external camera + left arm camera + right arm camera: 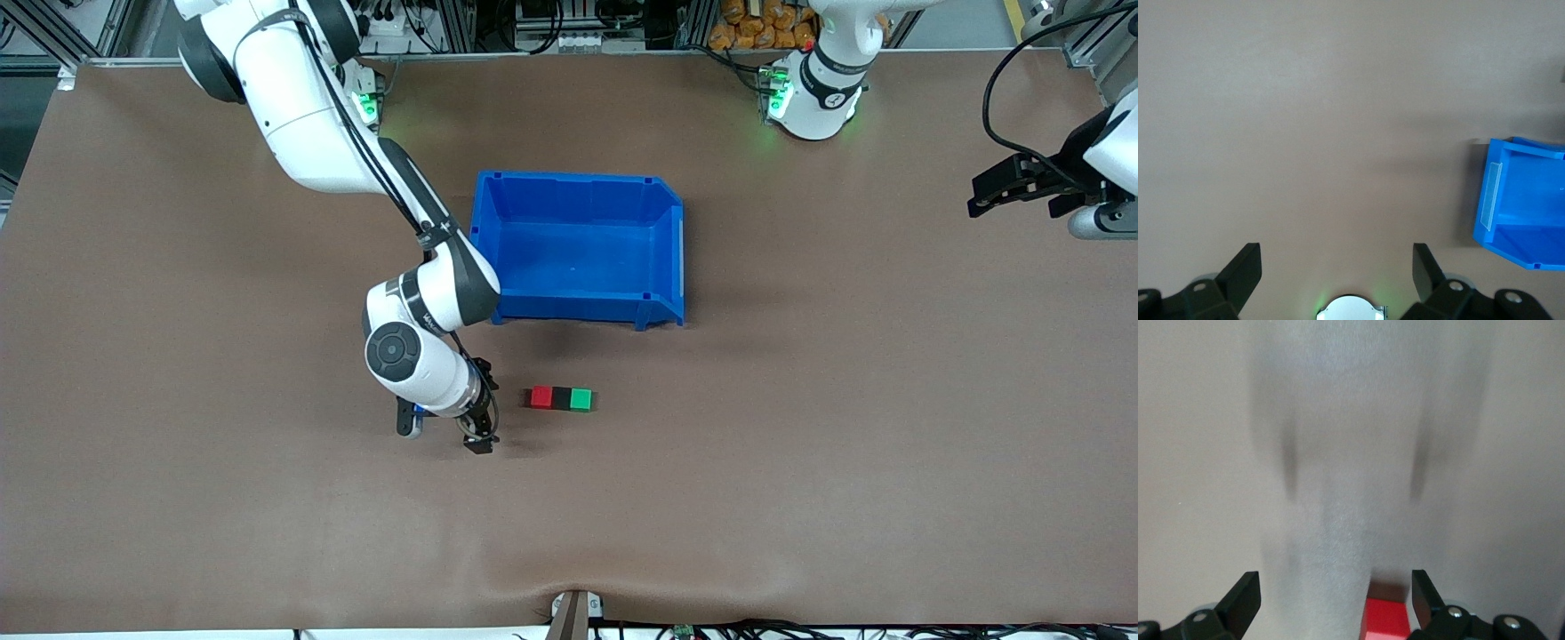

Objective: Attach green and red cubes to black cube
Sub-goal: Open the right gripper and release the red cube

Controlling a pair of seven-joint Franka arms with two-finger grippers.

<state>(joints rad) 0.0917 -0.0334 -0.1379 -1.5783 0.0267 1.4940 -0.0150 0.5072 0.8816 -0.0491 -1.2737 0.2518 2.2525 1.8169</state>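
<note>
The red cube [540, 397], the black cube [561, 398] and the green cube [581, 399] lie touching in one straight row on the table, black in the middle, nearer the front camera than the blue bin. My right gripper [443, 434] hangs low over the table beside the row's red end, toward the right arm's end of the table. It is open and holds nothing. The right wrist view shows that gripper [1335, 587] with the red cube [1386, 620] close to one finger. My left gripper [1022, 191] waits open over the left arm's end of the table, also empty [1336, 263].
An empty blue bin [662, 258] stands mid-table between the cube row and the robot bases; it also shows in the left wrist view as the blue bin [1521, 207]. Brown table mat [800, 462] lies all around the cubes.
</note>
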